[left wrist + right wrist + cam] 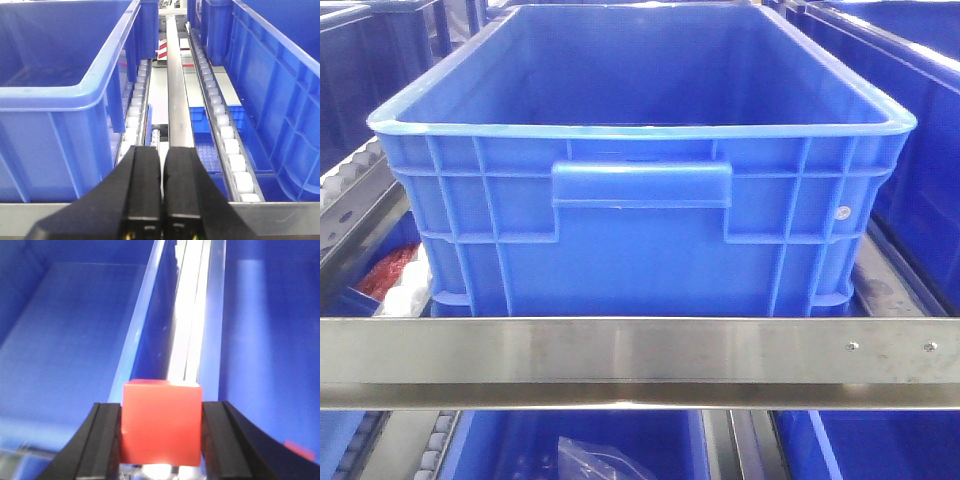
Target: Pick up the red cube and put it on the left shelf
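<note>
While the front camera is looking straight at the left shelf [640,360], a brushed-steel front rail is running across the lower part of that view, and a big ribbed blue crate [640,180] is sitting just behind it, its inside showing nothing but bare blue plastic. To the left of that crate, a roller track [350,190] is slanting away, and something red and white [395,275] is lying low beside the crate's corner, too blurred to identify. Below the rail, a clear plastic bag [595,462] is resting in a lower crate. In the left wrist view, the left hand [161,187] is hovering over the shelf's front edge with its two black fingers pressed together and nothing between them; a blue crate [65,100] is standing to its left, a steel divider [177,90] and a line of white rollers [225,135] are stretching away ahead, and another blue crate [280,100] is rising on the right. In the right wrist view, the right hand [161,437] is pinching the red cube [161,422] between its black fingers, holding it in the air above the blue crates, in line with a bright metal rail [192,320] that is running between two blue crate walls.
</note>
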